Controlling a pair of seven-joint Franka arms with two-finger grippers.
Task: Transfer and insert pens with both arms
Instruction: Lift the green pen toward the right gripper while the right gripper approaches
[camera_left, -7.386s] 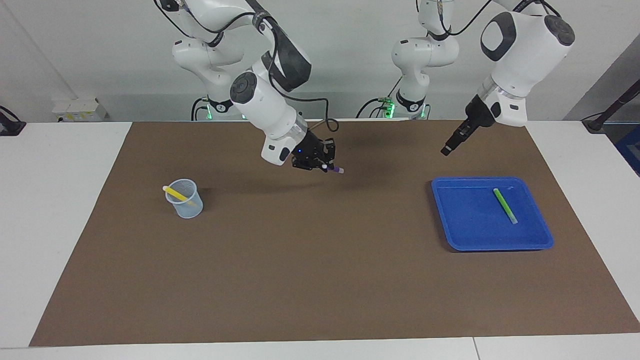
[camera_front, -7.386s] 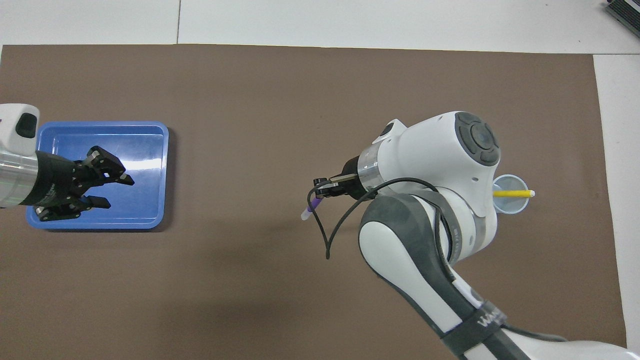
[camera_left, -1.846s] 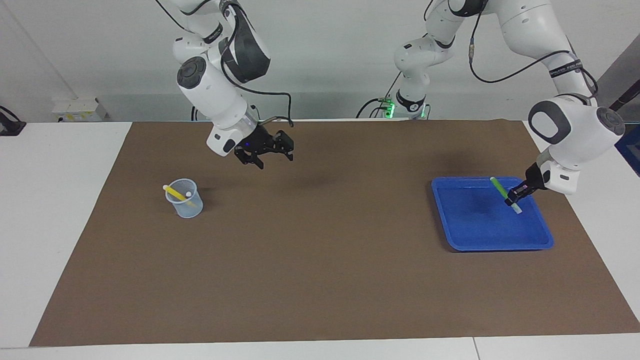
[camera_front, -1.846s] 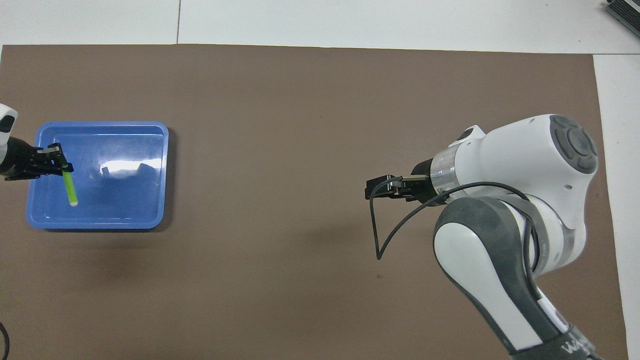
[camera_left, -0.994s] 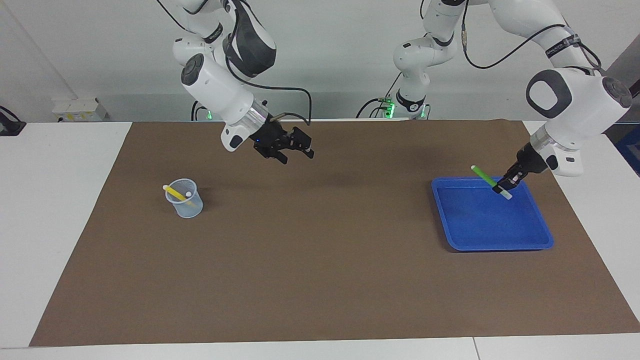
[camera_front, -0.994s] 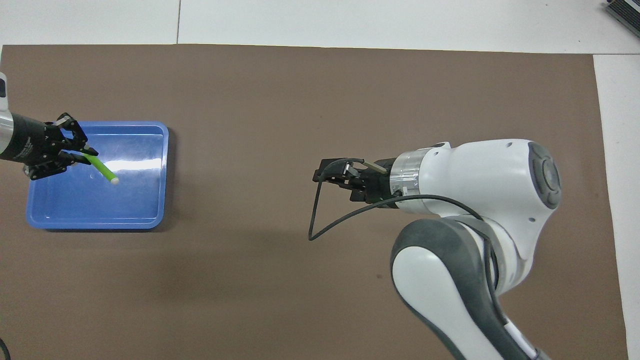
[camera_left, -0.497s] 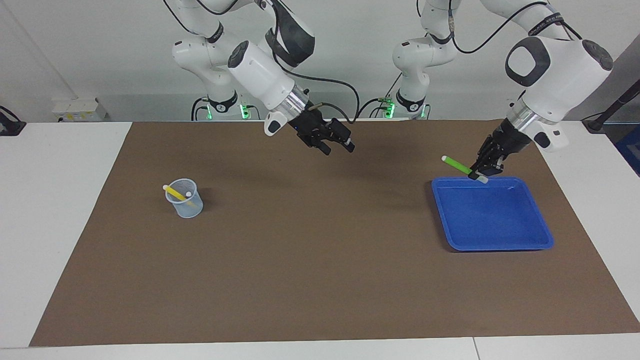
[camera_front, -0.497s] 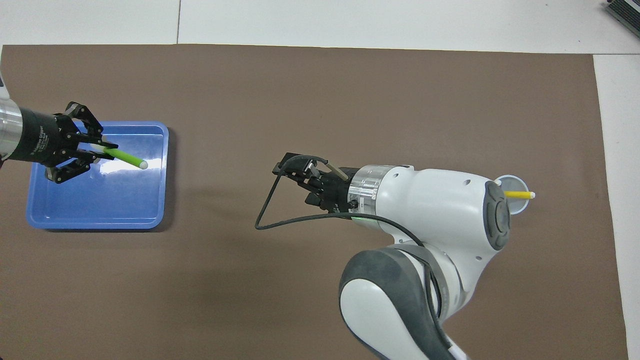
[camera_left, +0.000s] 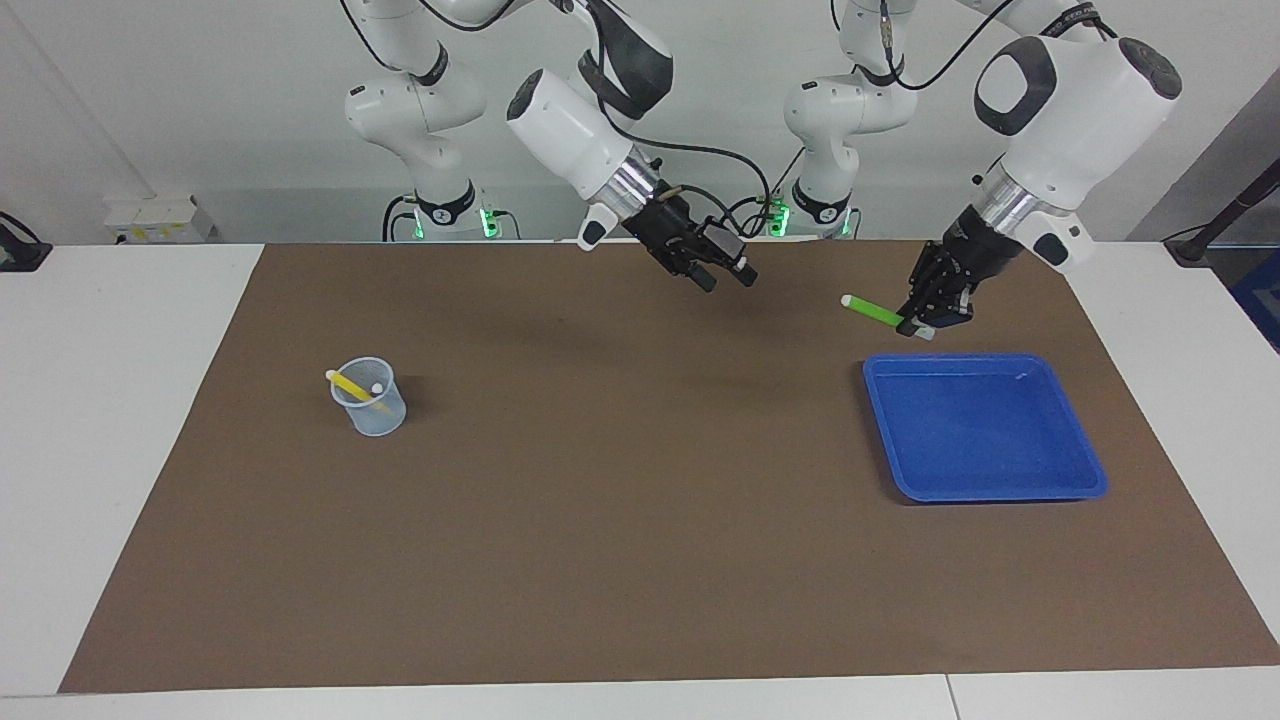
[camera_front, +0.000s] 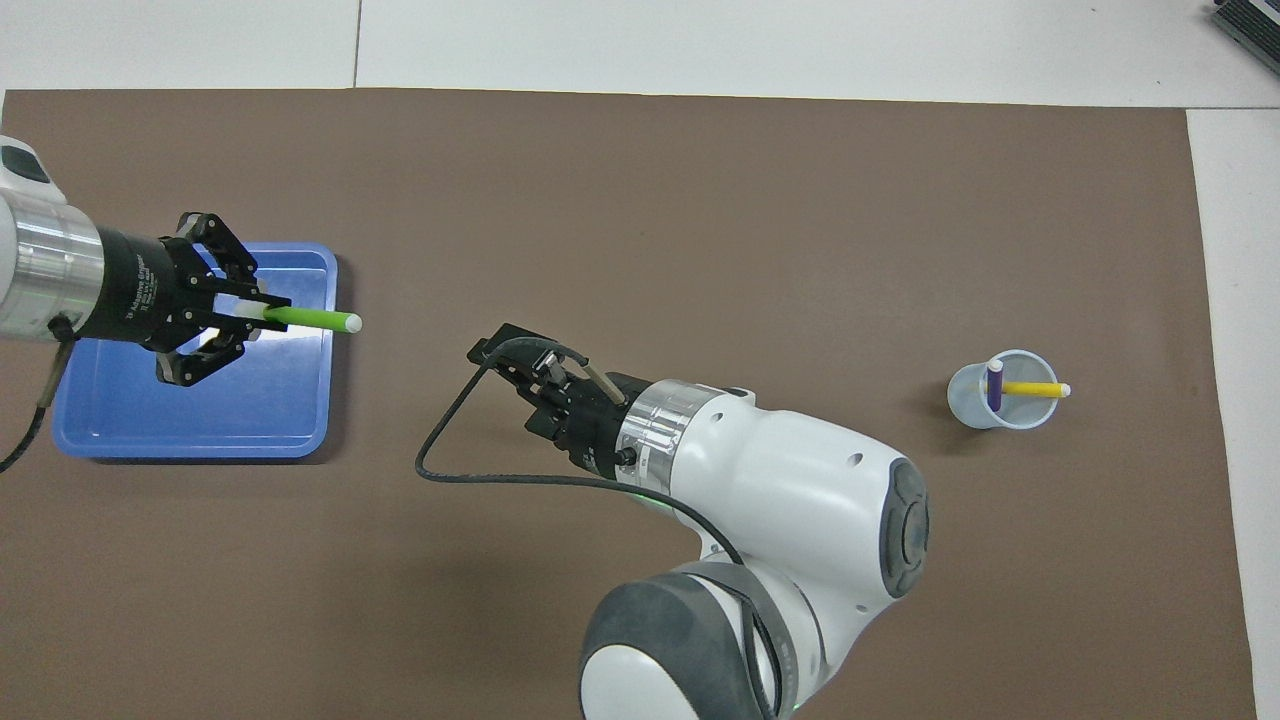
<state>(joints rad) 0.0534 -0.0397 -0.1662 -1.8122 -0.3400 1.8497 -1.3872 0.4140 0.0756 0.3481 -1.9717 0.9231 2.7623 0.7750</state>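
- The step in hand looks like the handover of the last pen: the left gripper (camera_left: 926, 318) has its jaws clamped on the green pen (camera_left: 872, 310) near its pale cap end, and holds it in the air over the side of the blue tray (camera_left: 985, 478) nearer the right gripper.
- The pen lies almost level, its free end pointing toward the right gripper (camera_left: 722, 275).
- The right gripper hangs over the mat with its jaws spread wide and nothing in them, well apart from the pen's tip.
- The next move calls for closing that gap and lining the open jaws up around the free green shaft before the left lets go.
- The yellow pen (camera_front: 1035, 389) and purple pen (camera_front: 994, 386) already stand in the clear cup (camera_left: 371, 400), toward the right arm's end of the tabletop (camera_left: 130, 420).
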